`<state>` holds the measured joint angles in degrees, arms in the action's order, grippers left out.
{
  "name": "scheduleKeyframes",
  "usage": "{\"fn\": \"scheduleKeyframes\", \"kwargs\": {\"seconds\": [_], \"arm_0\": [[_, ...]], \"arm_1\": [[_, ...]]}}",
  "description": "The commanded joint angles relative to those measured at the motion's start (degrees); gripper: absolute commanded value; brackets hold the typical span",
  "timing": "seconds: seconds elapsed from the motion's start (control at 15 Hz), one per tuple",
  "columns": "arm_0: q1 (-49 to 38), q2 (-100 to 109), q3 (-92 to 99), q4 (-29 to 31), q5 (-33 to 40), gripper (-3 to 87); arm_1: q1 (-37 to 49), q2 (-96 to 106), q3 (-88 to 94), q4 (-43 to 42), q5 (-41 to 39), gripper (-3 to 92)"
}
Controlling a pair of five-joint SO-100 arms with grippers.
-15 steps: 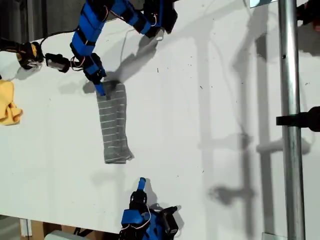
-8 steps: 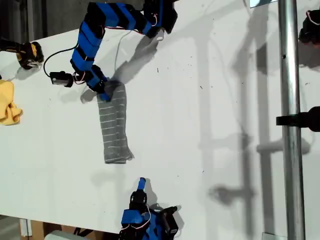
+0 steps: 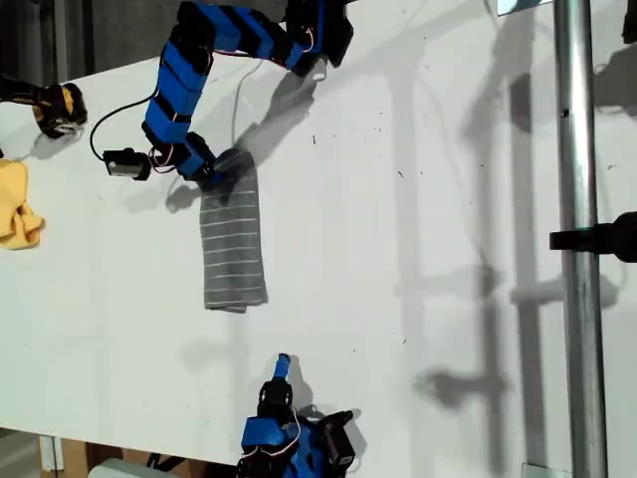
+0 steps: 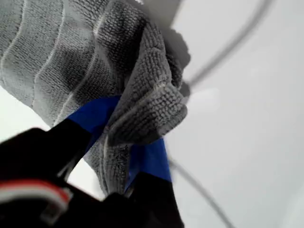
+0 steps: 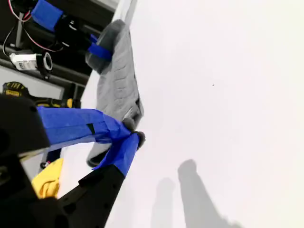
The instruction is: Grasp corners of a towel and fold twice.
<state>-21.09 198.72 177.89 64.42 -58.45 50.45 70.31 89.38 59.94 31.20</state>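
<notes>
Grey white-striped towel point(image 3: 234, 244), a narrow folded strip, bunched end between my first gripper's point(image 4: 124, 137) pinching fingers.

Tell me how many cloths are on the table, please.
2. The grey striped towel, folded into a narrow strip, lies left of centre in the exterior view, one end clamped in my first gripper. A yellow cloth sits at that view's left edge, partly cropped.

The towel point(image 3: 234, 244) is grey with thin white stripes; my first gripper point(image 3: 211, 171) on its far end has blue jaws and a black body, as does my second gripper point(image 3: 283, 366), nearer. At the exterior view's left lies a plain yellow cloth point(image 3: 17, 204) on the white table point(image 3: 398, 249)
</notes>
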Motion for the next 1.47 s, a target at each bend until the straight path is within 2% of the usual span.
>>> {"fn": "scheduleKeyframes", "kwargs": {"seconds": [0.0, 0.47, 0.67, 0.87, 1.4], "arm_0": [[-0.4, 0.4, 0.3, 0.1, -0.5, -1.6], [-0.5, 0.4, 0.3, 0.2, -0.5, -1.6], [-0.5, 0.4, 0.3, 0.2, -0.4, -1.6], [-0.4, 0.4, 0.3, 0.3, -0.4, -1.6], [-0.2, 0.4, 0.3, 0.3, -0.6, -1.6]], "arm_1": [[4.0, 13.4, 6.0, 2.7, 0.2, -0.1], [15.3, 44.1, 28.7, 13.5, 3.0, -0.1], [7.1, 44.1, 23.4, 9.8, 4.1, -0.1], [-1.0, 36.6, 10.2, 6.1, 5.6, -0.1], [-9.3, 16.3, -8.3, -2.7, 9.1, -0.2]]}}
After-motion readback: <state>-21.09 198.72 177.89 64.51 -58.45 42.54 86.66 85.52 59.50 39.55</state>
